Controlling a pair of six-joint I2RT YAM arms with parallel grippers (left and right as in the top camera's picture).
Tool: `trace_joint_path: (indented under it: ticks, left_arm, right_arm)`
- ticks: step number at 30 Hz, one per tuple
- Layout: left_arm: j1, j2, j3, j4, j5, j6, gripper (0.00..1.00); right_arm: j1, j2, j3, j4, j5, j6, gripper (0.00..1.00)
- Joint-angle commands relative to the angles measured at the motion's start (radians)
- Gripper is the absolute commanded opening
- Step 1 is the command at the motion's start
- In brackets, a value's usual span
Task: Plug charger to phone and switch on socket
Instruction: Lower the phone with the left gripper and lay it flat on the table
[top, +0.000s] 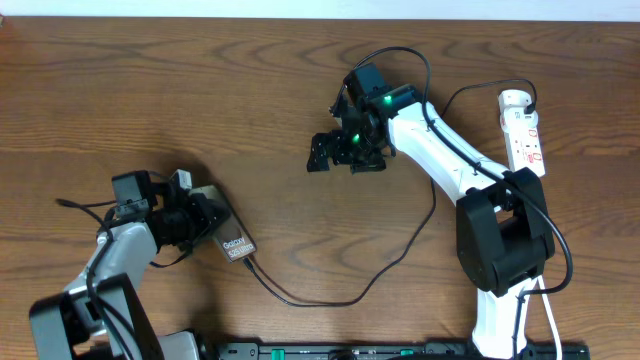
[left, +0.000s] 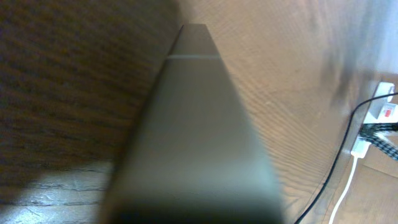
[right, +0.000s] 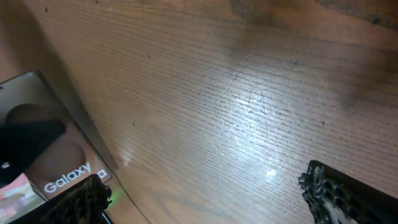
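Note:
The phone lies at the lower left with its bronze-brown "Galaxy" face up. My left gripper is shut on its upper end. In the left wrist view the phone runs up the middle as a blur and the fingers are hidden. The black charger cable meets the phone's lower end and loops right and up to the white socket at the far right. My right gripper is open and empty over the table's middle. In the right wrist view it is wide open, and the phone shows at the lower left.
The socket's white lead runs down beside the right arm's base. The socket and the black cable show at the right edge of the left wrist view. A dark rail runs along the front edge.

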Motion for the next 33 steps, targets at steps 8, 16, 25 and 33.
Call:
trace_joint_path:
  ticks: [8, 16, 25, 33]
  left_arm:
    - [-0.003, 0.182, -0.001, 0.101, 0.138, -0.002, 0.07]
    - [-0.003, 0.23, -0.001, 0.146, 0.17, -0.009, 0.08]
    - [-0.003, 0.23, -0.001, 0.123, 0.131, -0.01, 0.45]
    - [-0.003, 0.23, -0.001, 0.041, 0.016, -0.01, 0.71]
  right_arm:
    - [-0.002, 0.001, 0.006, -0.014, 0.006, -0.023, 0.98]
    - [-0.002, 0.001, 0.006, -0.022, 0.005, -0.023, 0.98]
    - [-0.002, 0.001, 0.006, -0.026, 0.005, -0.023, 0.98]
    - [-0.002, 0.001, 0.006, -0.026, -0.002, -0.03, 0.98]
